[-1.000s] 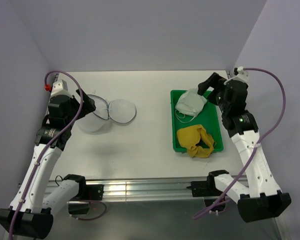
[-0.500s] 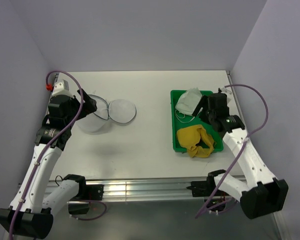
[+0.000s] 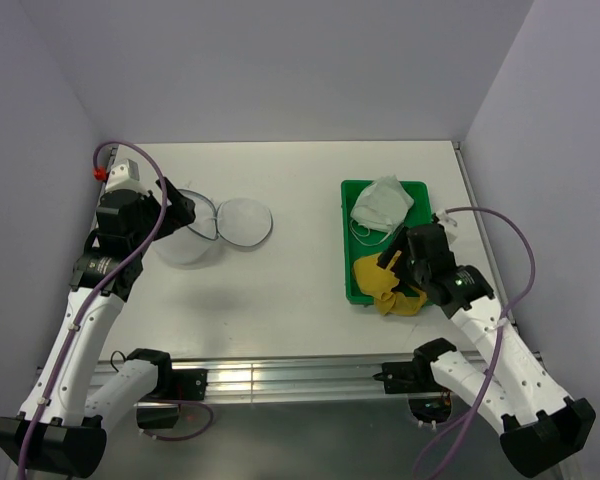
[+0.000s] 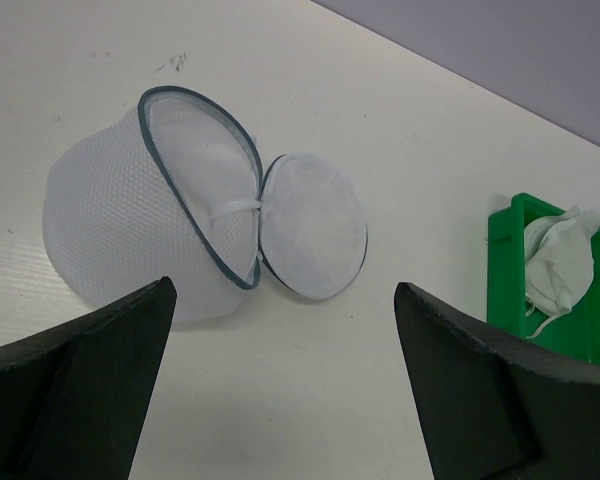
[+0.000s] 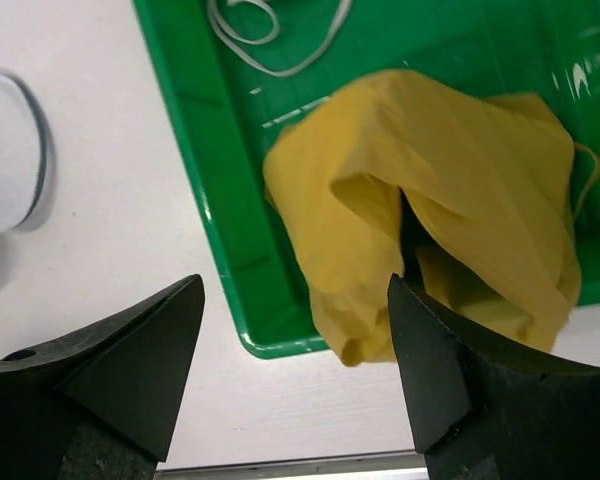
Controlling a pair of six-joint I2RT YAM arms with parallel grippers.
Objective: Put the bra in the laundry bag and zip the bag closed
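Note:
The mustard-yellow bra (image 5: 450, 190) lies crumpled in the near end of the green tray (image 5: 195, 190), one fold drooping over the near rim (image 3: 408, 303). My right gripper (image 5: 295, 370) hovers open over the tray's near end, the bra's left fold between its fingers and nothing gripped; in the top view the right gripper (image 3: 393, 272) sits over the bra (image 3: 377, 272). The laundry bag (image 4: 130, 220) stands unzipped at the left, its round lid (image 4: 315, 225) hanging open beside it. My left gripper (image 4: 280, 390) is wide open just short of the laundry bag (image 3: 188, 243).
A white-grey garment (image 3: 382, 205) fills the far end of the tray (image 3: 352, 290). Purple walls close in the table on three sides. A metal rail (image 3: 280, 378) runs along the near edge between the arm bases.
My right arm has swung from the tray's far end, above the white garment, back to the near end over the bra, its jaws narrowing slightly. The left arm has not moved.

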